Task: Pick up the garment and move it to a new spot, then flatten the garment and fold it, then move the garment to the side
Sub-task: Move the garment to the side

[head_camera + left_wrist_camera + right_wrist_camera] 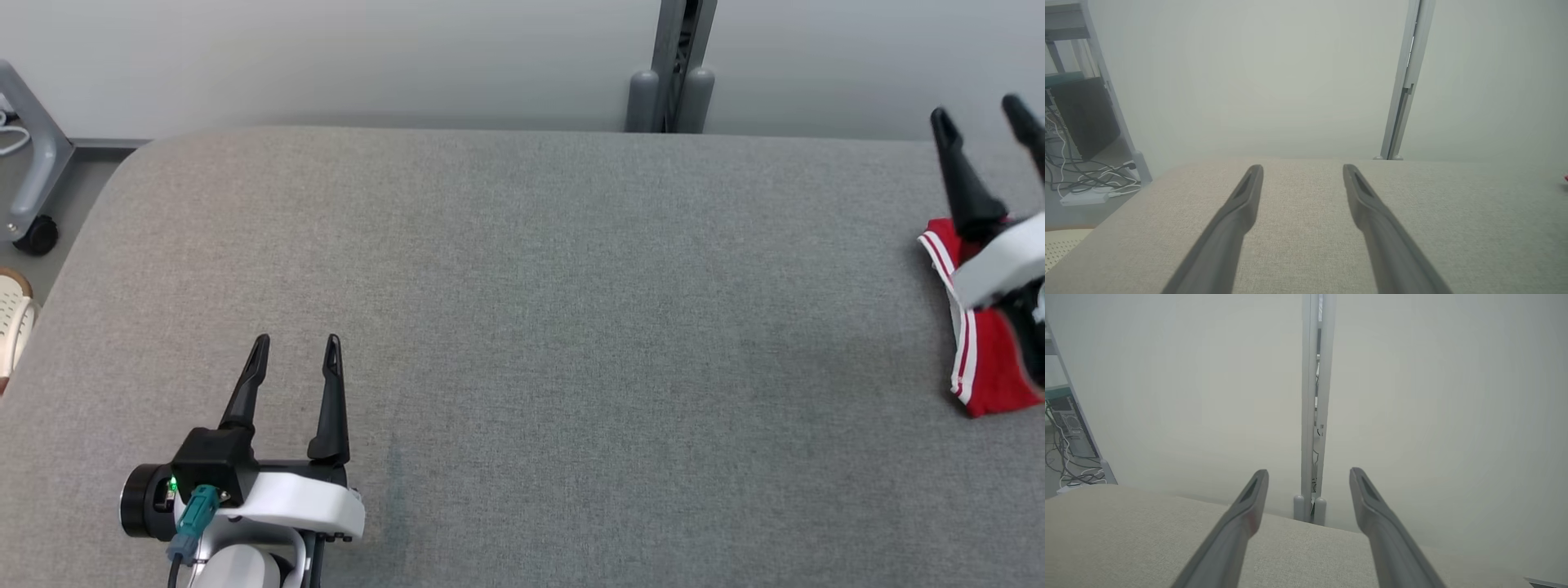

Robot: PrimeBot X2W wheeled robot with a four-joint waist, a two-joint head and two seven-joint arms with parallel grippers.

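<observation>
The garment (992, 359) is red with white stripes and lies folded small at the right edge of the grey padded table (522, 327). My right gripper (984, 118) hovers over the garment's far end, open and empty, its white wrist covering part of the cloth. In the right wrist view the right gripper (1308, 475) points past the table's far edge at the wall. At the near left my left gripper (296, 347) stands open with nothing between its fingers, far from the garment. The left wrist view shows the left gripper (1302, 171) over bare table and a red speck of garment (1566, 178) at the right edge.
A grey upright post (673, 65) stands against the wall behind the table's far edge. To the left of the table are a grey frame leg with a castor (33, 233) and a pale perforated object (12, 314). Cables and a power strip lie on the floor at left.
</observation>
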